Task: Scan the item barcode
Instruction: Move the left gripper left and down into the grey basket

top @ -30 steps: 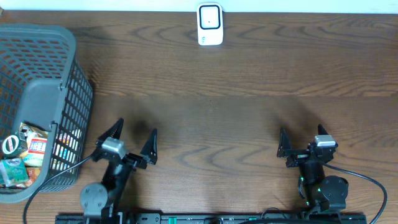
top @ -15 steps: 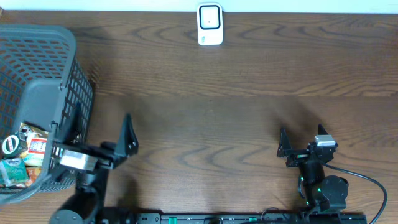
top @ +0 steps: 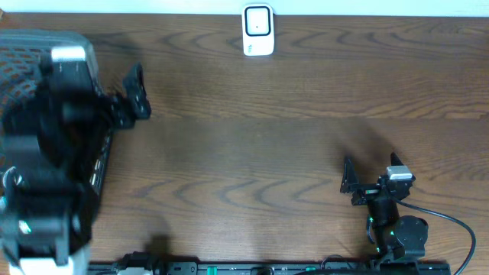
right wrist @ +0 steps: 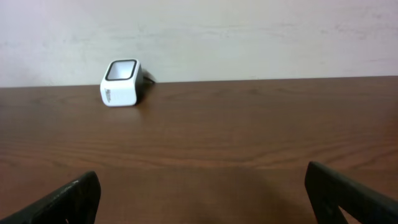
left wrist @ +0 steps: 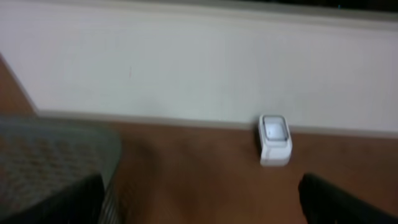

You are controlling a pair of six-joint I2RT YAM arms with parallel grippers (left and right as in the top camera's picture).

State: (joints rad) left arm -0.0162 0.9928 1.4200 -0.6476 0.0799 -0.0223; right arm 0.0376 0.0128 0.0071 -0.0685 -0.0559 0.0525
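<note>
The white barcode scanner (top: 258,30) stands at the table's far edge, screen up; it also shows in the left wrist view (left wrist: 274,140) and the right wrist view (right wrist: 121,82). My left arm is raised high and blurred over the grey mesh basket (top: 17,47), hiding the items inside. The left gripper (left wrist: 199,208) is open with nothing between its fingers; one dark finger (top: 136,90) points towards the table's far side. My right gripper (top: 370,174) rests low at the near right, open and empty (right wrist: 202,199).
The basket's rim (left wrist: 56,149) fills the lower left of the left wrist view. A pale wall (right wrist: 249,31) runs behind the table's far edge. Brown wooden tabletop (top: 252,153) lies between the two arms.
My left arm has lifted from its low rest and swung left and back, now hanging over the basket. The right arm has not moved. Both grippers stay open.
</note>
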